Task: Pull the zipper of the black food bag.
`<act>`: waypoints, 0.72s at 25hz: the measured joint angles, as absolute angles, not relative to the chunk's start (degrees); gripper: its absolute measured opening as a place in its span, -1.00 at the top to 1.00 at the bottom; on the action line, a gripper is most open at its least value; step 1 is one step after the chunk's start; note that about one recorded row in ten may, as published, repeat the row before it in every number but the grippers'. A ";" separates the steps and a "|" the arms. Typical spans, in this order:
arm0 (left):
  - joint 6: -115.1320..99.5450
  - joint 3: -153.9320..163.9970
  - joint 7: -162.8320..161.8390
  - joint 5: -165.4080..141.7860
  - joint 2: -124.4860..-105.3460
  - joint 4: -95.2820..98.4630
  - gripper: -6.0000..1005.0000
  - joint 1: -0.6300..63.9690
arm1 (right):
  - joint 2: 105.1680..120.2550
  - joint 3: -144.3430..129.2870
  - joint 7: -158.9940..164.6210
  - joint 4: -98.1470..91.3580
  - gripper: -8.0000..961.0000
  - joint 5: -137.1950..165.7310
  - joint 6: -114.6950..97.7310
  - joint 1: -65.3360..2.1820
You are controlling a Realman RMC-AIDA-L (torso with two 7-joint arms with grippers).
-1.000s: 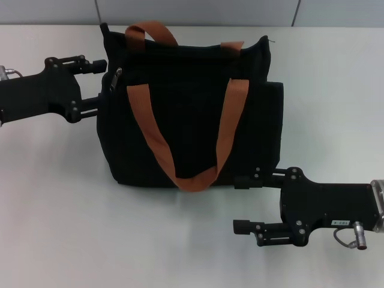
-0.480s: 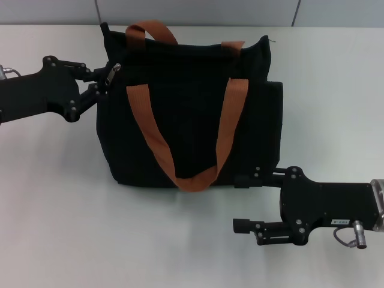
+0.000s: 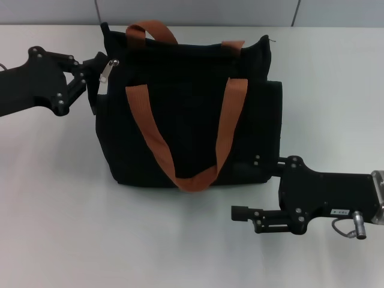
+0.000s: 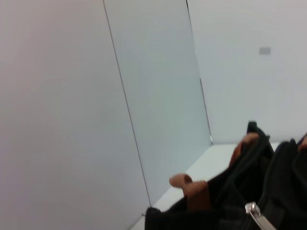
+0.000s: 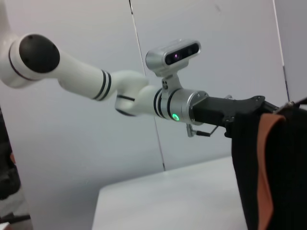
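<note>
The black food bag [image 3: 186, 114] stands upright on the white table [image 3: 60, 210], one rust-brown strap handle [image 3: 144, 123] hanging down the front, the other arching up behind. At its top left corner sits the silver zipper [image 3: 107, 68], and my left gripper [image 3: 99, 71] is shut on it from the left. The left wrist view shows the zipper [image 4: 258, 216] close up against the bag [image 4: 283, 182]. My right gripper [image 3: 255, 187] stands open at the bag's lower right corner, upper finger against the fabric. In the right wrist view, my left arm [image 5: 182, 103] reaches to the bag [image 5: 288, 182].
A pale panelled wall [image 3: 198, 12] runs along the table's far edge. The table is bare to the left, right and front of the bag.
My left gripper went from open around the bag's side to shut on the zipper, then moved up and back, lifting the tab. My right gripper edged slightly toward the bag.
</note>
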State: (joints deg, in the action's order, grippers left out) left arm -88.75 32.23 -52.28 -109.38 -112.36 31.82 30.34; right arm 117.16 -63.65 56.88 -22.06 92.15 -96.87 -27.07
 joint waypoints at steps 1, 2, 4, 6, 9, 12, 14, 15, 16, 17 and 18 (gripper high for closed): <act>-91.06 32.17 -51.13 -105.95 -111.95 31.83 0.94 29.14 | 117.66 -62.87 57.19 -22.06 -0.57 92.07 -98.28 -27.59; -91.32 32.17 -50.74 -105.66 -111.94 31.88 0.94 28.94 | 117.66 -62.87 57.19 -22.06 -0.57 92.07 -98.28 -27.59; -91.32 32.17 -50.74 -105.66 -111.94 31.88 0.94 28.94 | 118.18 -61.32 57.54 -22.08 -0.57 92.01 -100.23 -28.23; -92.01 31.72 -48.74 -105.14 -112.18 31.97 0.94 28.42 | 118.78 -57.17 59.59 -22.13 -0.57 91.94 -103.63 -29.58; -92.17 30.97 -47.70 -105.08 -112.31 31.99 0.94 28.32 | 118.87 -54.15 63.29 -22.24 -0.57 91.92 -105.57 -31.15; -92.77 29.12 -46.71 -104.95 -112.33 32.00 0.94 28.24 | 118.90 -50.05 70.83 -22.34 -0.57 91.91 -107.82 -34.35; -92.88 28.86 -46.62 -104.90 -112.33 32.00 0.94 28.21 | 118.87 -47.61 78.10 -22.86 -0.57 91.91 -108.15 -36.81; -93.04 28.69 -46.32 -104.73 -112.38 32.00 0.94 28.20 | 118.82 -46.69 83.33 -23.70 -0.57 91.91 -107.58 -38.55; -93.16 28.67 -46.08 -104.61 -112.44 32.00 0.94 28.17 | 118.76 -46.49 89.08 -24.92 -0.57 91.92 -106.32 -40.44; -93.16 28.67 -46.08 -104.61 -112.44 32.00 0.94 28.17 | 118.76 -46.49 89.08 -24.92 -0.57 91.92 -106.32 -40.44; -93.42 28.67 -45.52 -104.44 -112.58 32.00 0.93 28.10 | 118.72 -46.56 91.81 -25.61 -0.57 91.93 -105.46 -41.47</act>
